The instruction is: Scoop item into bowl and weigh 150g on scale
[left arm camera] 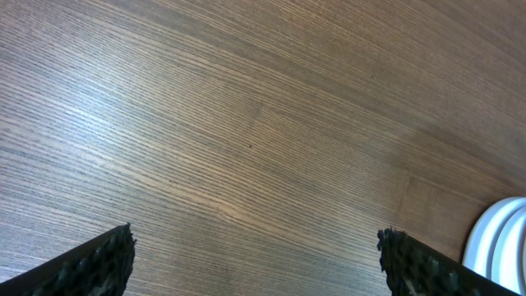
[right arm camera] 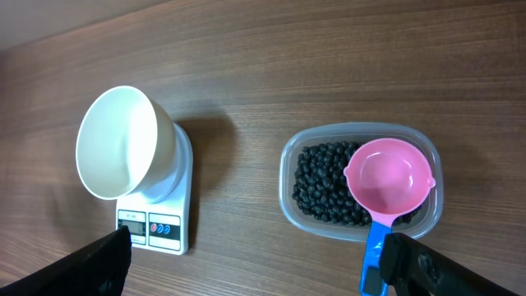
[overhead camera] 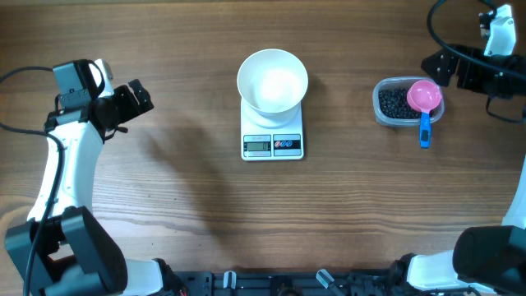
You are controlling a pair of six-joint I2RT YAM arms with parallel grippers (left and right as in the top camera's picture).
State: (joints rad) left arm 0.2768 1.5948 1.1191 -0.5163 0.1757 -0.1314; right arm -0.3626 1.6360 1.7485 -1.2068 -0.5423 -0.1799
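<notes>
The white bowl (overhead camera: 272, 80) stands on the small white scale (overhead camera: 272, 145) at the table's middle, and nothing shows inside it (right arm camera: 123, 141). The item, small black beans (right arm camera: 325, 185), fills a clear tub (overhead camera: 383, 109) to the right. A pink scoop (right arm camera: 388, 177) with a blue handle rests across the tub. My right gripper (right arm camera: 256, 240) hangs open above and behind the tub, holding nothing (overhead camera: 436, 67). My left gripper (overhead camera: 140, 100) is open over bare wood far left of the scale (left arm camera: 256, 238).
The scale's display and two buttons (right arm camera: 150, 228) face the front edge. A white rounded edge (left arm camera: 501, 247) shows at the lower right of the left wrist view. Wood table (overhead camera: 197, 189) lies between the left arm and the scale.
</notes>
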